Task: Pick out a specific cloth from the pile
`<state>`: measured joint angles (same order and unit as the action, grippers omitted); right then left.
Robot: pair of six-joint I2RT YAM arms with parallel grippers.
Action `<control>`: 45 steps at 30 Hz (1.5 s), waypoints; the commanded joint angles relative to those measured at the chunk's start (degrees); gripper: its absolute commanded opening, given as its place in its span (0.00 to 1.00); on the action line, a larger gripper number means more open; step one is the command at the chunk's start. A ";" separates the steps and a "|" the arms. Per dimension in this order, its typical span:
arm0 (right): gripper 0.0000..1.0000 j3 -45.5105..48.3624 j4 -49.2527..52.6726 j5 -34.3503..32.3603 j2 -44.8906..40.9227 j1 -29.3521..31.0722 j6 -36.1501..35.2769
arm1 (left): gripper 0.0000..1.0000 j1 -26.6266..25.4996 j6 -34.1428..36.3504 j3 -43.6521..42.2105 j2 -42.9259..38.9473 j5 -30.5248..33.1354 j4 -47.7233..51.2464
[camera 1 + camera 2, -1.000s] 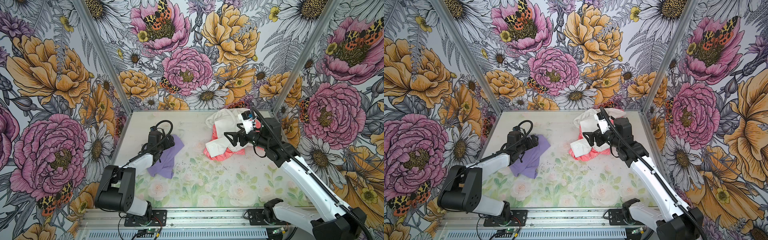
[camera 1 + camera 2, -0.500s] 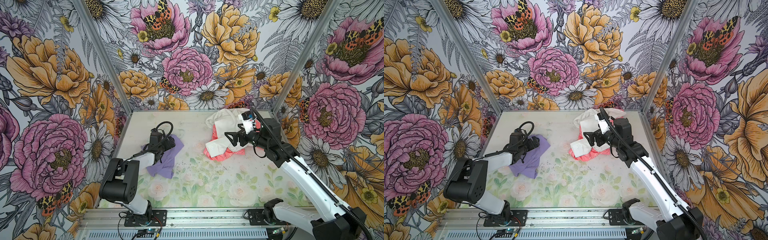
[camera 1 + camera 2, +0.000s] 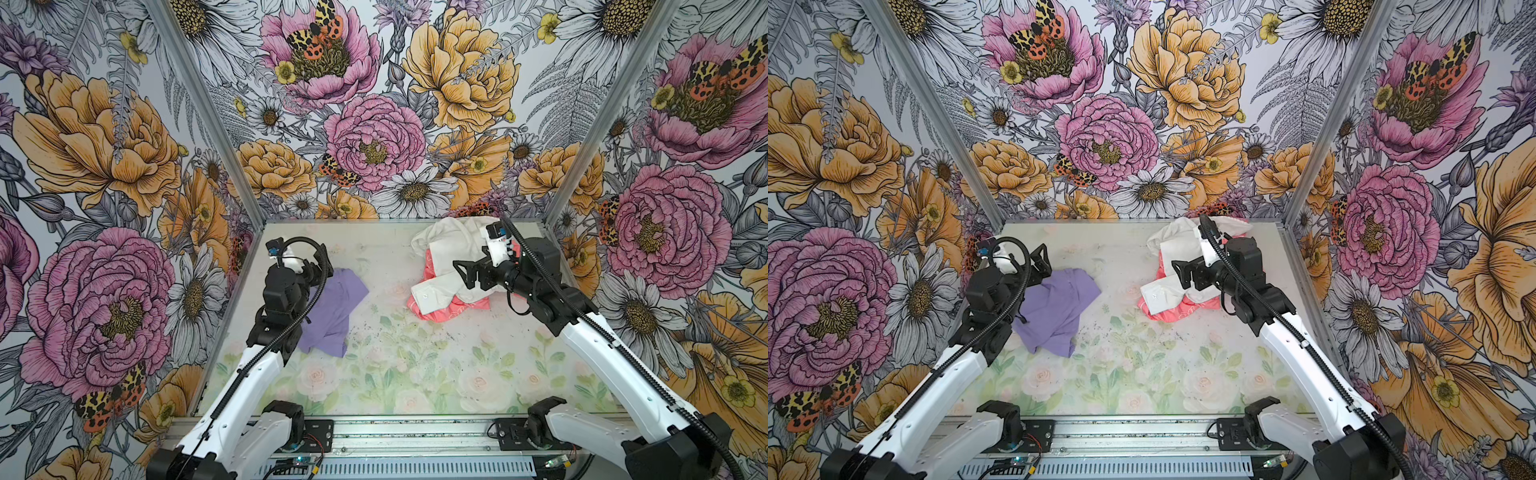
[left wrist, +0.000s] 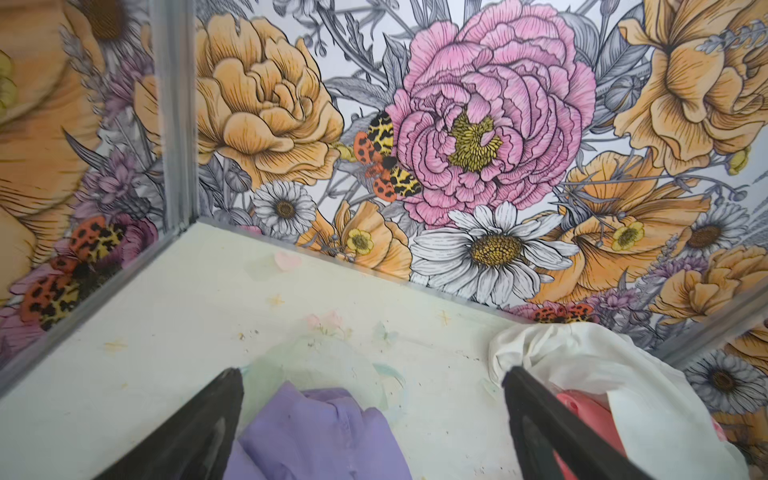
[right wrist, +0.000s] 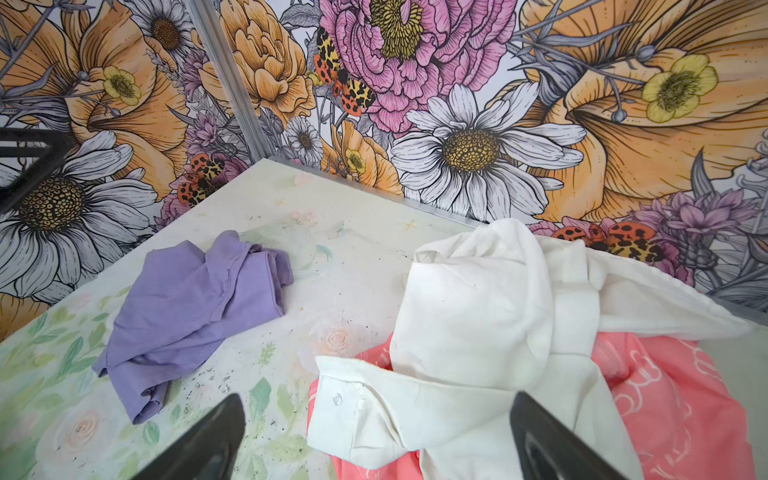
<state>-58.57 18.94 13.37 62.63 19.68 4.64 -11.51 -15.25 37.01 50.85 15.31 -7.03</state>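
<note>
The lavender cloth (image 3: pixel 332 307) (image 3: pixel 1054 311) lies crumpled on the table's left-middle, apart from the pile. The pile, a white shirt (image 3: pixel 453 245) (image 3: pixel 1177 249) over a coral-pink cloth (image 3: pixel 453 309) (image 3: pixel 1167 311), sits at the back right. My left gripper (image 3: pixel 1042 266) (image 4: pixel 372 374) hovers open over the cloth's (image 4: pixel 320 432) far left edge and holds nothing. My right gripper (image 3: pixel 465 274) (image 5: pixel 378 397) stands open above the white shirt's (image 5: pixel 469 316) buttoned cuff; the coral-pink cloth (image 5: pixel 673 399) shows under it. In the right wrist view the cloth (image 5: pixel 195 307) lies off to one side.
Flower-printed walls (image 3: pixel 374 145) with metal corner posts (image 3: pixel 582 124) close in the table (image 3: pixel 415 365) on three sides. Dark specks are scattered on the table between the cloth and the pile. The metal rail (image 3: pixel 415 436) with both arm bases runs along the front edge.
My left arm has raised its elbow and drawn its gripper slightly back and left over the lavender cloth, which has stayed where it was. The right arm and the pile have not moved.
</note>
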 commanded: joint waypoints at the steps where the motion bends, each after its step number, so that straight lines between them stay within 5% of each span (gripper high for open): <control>1: 1.00 2.76 -4.79 -3.33 -1.91 -1.16 2.49 | 0.99 -0.22 5.94 -5.12 -2.20 9.08 -2.62; 11: 0.99 20.07 -21.30 -11.44 -9.60 -9.14 6.70 | 0.99 2.68 14.99 -19.76 1.15 12.79 -24.50; 16: 0.99 29.31 -29.88 -15.80 -10.19 -12.49 7.08 | 0.99 6.38 16.19 -23.41 6.52 9.61 -33.48; 28: 1.00 40.61 -51.28 -20.82 1.90 -16.21 2.51 | 0.99 9.83 16.78 -24.80 22.55 1.92 -49.00; 45: 0.99 42.04 -78.64 -18.33 23.79 -18.58 -2.72 | 0.98 10.17 16.20 -19.78 35.73 -4.99 -53.41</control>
<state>-16.34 -49.93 -5.96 82.00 1.58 3.11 -1.69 0.45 15.07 85.65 13.58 -57.32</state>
